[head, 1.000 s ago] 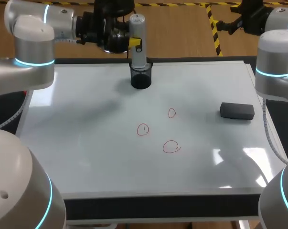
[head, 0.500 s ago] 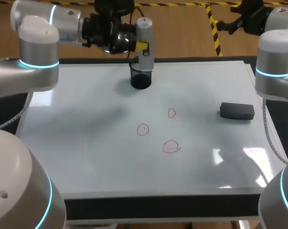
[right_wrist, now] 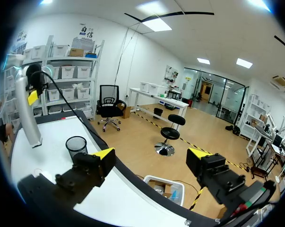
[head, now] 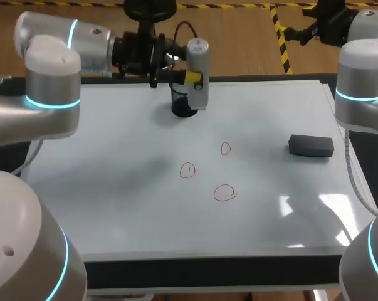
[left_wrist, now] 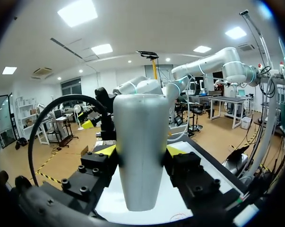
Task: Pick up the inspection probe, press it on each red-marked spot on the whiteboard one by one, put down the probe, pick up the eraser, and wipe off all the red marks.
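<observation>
Inspection probe (head: 197, 74), head view: hung upright in line with the black holder cup (head: 181, 106) 1.0 s earlier, had drifted rightward by 0.5 s earlier, and now hung clear of the cup's rim, just to its right, over the far part of the whiteboard (head: 113, 188). Was clamped from 2 sides by the left gripper (head: 190, 76). Judged the pick-up done and the pressing not yet begun. Counted 1 probe, 1 cup, 1 eraser (head: 311, 145) lying near the board's right edge, and 3 red marks (head: 225, 148), (head: 187, 170), (head: 225, 192), the eraser and marks well apart from the probe. Left wrist view: showed 1 probe (left_wrist: 141, 151) filling the middle, pinched between the 2 yellow tips of the left gripper (left_wrist: 141, 150), with whiteboard (left_wrist: 111, 205) beneath its lower end and not touching it. Right wrist view: showed the right gripper (right_wrist: 151, 158) spread wide with nothing between its fingers; took in 1 probe (right_wrist: 29, 113) held aloft and 1 cup (right_wrist: 76, 146) on the whiteboard (right_wrist: 43, 161).
</observation>
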`<state>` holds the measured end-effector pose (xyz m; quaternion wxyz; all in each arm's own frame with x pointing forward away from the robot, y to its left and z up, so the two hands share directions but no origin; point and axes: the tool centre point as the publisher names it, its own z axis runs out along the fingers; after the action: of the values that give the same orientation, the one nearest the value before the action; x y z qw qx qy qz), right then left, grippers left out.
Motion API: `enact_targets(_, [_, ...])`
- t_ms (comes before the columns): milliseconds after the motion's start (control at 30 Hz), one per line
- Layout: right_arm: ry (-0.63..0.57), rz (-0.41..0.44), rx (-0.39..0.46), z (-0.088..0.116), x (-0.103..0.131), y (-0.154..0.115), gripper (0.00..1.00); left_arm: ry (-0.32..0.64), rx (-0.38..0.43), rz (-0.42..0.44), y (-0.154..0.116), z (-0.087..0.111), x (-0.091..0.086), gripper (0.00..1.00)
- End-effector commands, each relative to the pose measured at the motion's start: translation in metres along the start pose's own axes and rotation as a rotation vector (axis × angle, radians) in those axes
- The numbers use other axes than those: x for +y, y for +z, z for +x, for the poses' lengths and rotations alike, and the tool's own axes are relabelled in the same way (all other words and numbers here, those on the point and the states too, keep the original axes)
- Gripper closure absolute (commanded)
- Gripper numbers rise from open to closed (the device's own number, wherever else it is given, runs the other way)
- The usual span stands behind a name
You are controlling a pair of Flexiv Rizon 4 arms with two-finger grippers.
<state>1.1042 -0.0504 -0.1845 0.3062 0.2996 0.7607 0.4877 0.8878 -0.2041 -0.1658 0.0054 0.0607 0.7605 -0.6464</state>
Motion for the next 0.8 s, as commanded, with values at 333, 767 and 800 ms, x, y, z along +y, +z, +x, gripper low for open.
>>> enact_targets(333, [0.0,0.0,0.0,0.0,0.0,0.0,0.0,-0.048,-0.029,-0.001,-0.01,0.045,0.021,1.0])
enact_targets(767, [0.0,0.0,0.0,0.0,0.0,0.0,0.0,-0.055,0.0,-0.001,-0.005,0.08,0.044,1.0])
enact_targets(800, [0.0,0.0,0.0,0.0,0.0,0.0,0.0,-0.056,0.0,0.0,-0.005,0.083,0.045,1.0])
